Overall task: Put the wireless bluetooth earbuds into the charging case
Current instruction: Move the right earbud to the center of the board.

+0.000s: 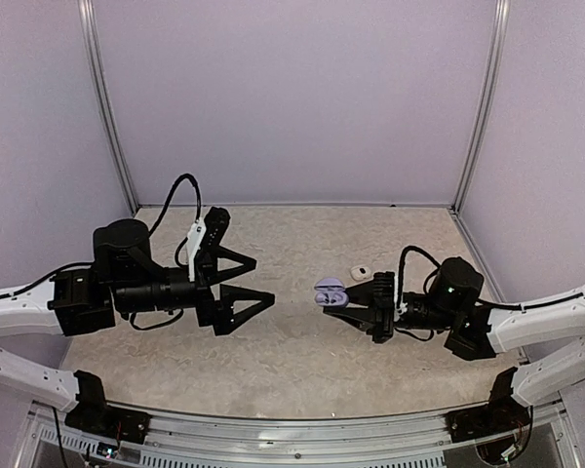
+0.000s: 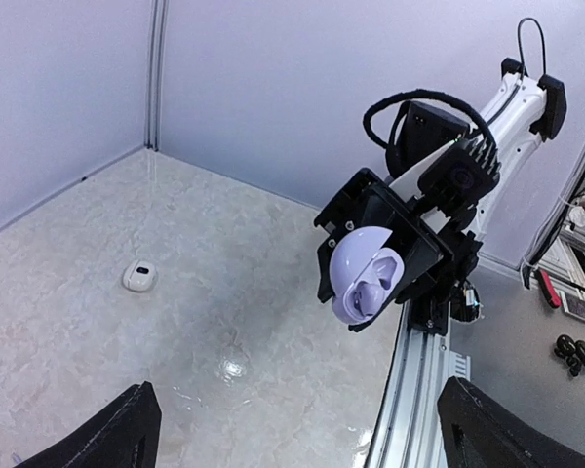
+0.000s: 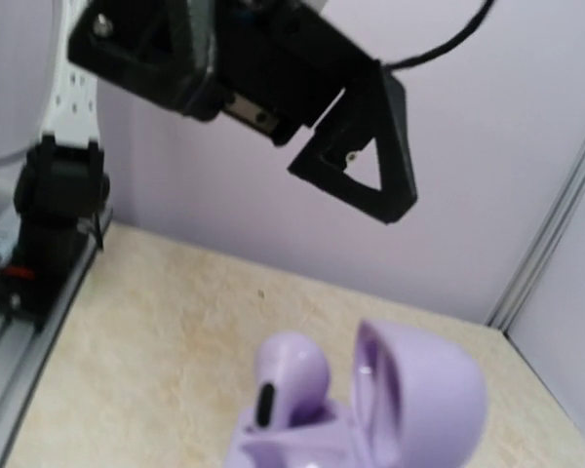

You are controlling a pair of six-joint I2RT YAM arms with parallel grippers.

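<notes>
My right gripper [image 1: 345, 298] is shut on a lilac charging case [image 1: 330, 292], held above the table with its lid swung open. In the right wrist view the case [image 3: 409, 400] fills the bottom of the frame, and one lilac earbud [image 3: 291, 375] sits in its base with the rounded head up. The left wrist view shows the same case [image 2: 356, 263] with that earbud [image 2: 378, 290] inside it. My left gripper [image 1: 262, 279] hangs open and empty, a short way left of the case. Its fingers [image 2: 127, 429] stand wide apart at the bottom corners.
A small closed white case [image 1: 360, 271] lies on the marble table [image 1: 292, 351], just behind my right gripper; the left wrist view has it as the white case [image 2: 139, 277]. Lilac walls enclose three sides. An aluminium rail [image 2: 414, 400] runs along the near edge.
</notes>
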